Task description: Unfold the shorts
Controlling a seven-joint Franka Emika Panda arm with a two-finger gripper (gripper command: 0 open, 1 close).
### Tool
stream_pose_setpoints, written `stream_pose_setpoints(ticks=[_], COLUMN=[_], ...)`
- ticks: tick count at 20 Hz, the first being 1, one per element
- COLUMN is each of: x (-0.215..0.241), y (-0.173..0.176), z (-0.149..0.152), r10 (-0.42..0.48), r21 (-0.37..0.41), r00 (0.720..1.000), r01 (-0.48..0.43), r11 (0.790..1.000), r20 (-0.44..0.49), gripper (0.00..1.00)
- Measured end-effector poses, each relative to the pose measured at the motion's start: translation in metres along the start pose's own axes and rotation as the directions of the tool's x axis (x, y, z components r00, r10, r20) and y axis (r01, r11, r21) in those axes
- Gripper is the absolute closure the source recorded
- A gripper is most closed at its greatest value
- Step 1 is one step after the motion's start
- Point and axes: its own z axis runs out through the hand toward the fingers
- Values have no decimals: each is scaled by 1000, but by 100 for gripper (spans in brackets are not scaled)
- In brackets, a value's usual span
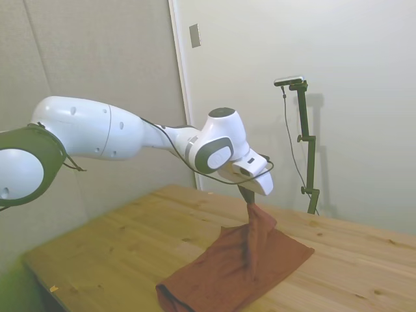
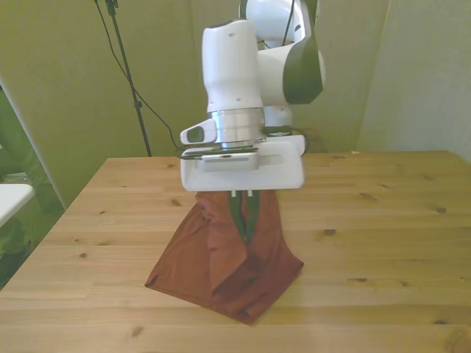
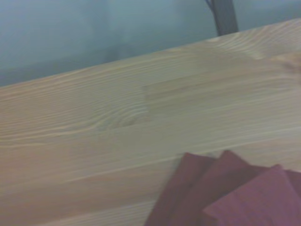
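Note:
The rust-brown shorts (image 1: 240,266) rest on the wooden table (image 1: 117,247) with one part pulled up into a peak. My gripper (image 1: 250,200) is shut on the top of that peak and holds it above the table. In the front view the shorts (image 2: 221,261) hang like a tent below the gripper (image 2: 243,200), with the lower edges still spread on the wood. A dark crease runs down the raised fabric. The wrist view catches a few overlapping layers of the shorts (image 3: 235,193) against bare wood.
The table's near edge (image 2: 221,342) lies well beyond the front tip of the shorts. Bare wood (image 2: 383,220) stretches to the front view's right and left of the fabric. A wall stands behind the table.

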Motion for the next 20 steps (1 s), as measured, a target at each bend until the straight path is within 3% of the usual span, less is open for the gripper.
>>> stream_pose_setpoints(ticks=[11,20], x=[-67,-117], y=[-72,-126], z=[33,56], r10=[66,57], r21=[16,24], r00=[998,997], r01=[-66,-58], r11=[998,998], r20=[17,52], gripper=[100,100])
